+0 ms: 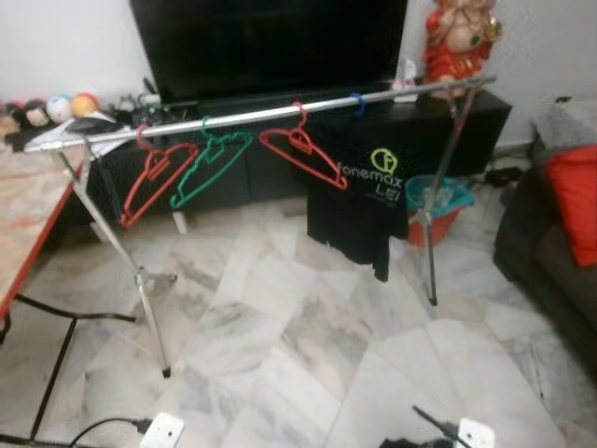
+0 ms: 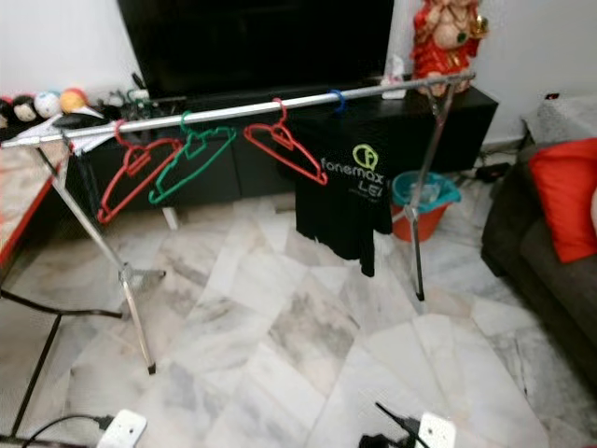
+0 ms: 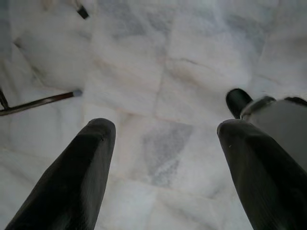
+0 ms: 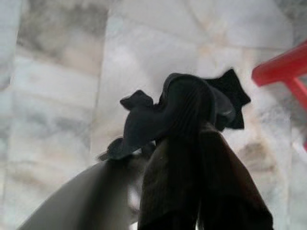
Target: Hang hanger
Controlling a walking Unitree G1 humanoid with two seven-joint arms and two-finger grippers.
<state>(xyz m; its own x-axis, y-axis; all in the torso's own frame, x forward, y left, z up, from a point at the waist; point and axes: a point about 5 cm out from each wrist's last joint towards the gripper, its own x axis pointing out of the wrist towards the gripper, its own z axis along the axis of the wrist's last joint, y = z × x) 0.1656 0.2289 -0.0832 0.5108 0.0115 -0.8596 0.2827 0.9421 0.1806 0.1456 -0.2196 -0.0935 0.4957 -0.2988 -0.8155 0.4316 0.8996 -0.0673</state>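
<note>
You are looking at a silver clothes rail (image 1: 261,112) running across the room on folding metal legs. Three empty hangers are hanging on it: a red hanger (image 1: 154,173) nearest the left end, a green hanger (image 1: 210,161) just beside it, and another red hanger (image 1: 303,149) toward the middle. Right of those, a black T-shirt (image 1: 359,201) with a yellow-green logo is hanging from a blue hanger hook (image 1: 357,103).

Your right gripper (image 4: 184,103) is pointing down at the marble floor (image 1: 308,345) with its fingers pressed together on a piece of dark cloth (image 4: 144,124); a red hanger bar (image 4: 280,69) is showing beside it, and you cannot tell whether the fingers are touching it. Your left gripper (image 3: 163,139) is hanging over the floor with its fingers spread wide and nothing between them.

Behind the rail, a television (image 1: 270,42) is standing on a black cabinet (image 1: 466,121), with a red figurine (image 1: 459,37) at its right end. A teal and orange bucket (image 1: 438,207) is sitting on the floor, and a dark sofa with a red cushion (image 1: 574,196) is on the right.
</note>
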